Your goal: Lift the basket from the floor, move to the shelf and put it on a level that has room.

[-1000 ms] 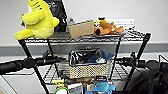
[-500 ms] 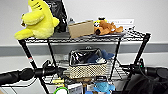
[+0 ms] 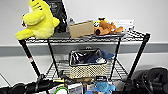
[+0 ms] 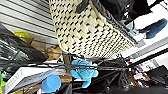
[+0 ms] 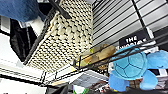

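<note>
The woven basket (image 4: pixel 87 32) rests on the wire tier (image 4: pixel 27 20), above a blue plush (image 4: pixel 83 72).

Yellow plush (image 3: pixel 37 21), cardboard box (image 3: pixel 81 29), orange plush (image 3: pixel 106 27); blue turtle (image 3: pixel 103 87) below.

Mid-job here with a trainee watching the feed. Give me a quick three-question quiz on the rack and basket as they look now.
1. True or false: the basket sits on the shelf one tier below the yellow plush.
2. Multiple choice: what stands between the yellow plush and the orange plush on the top tier? A) a green bottle B) a brown cardboard box C) a red bucket
3. Fill in: the plush toy on the tier under the basket is coloured ____.

Key
1. True
2. B
3. Blue
</note>
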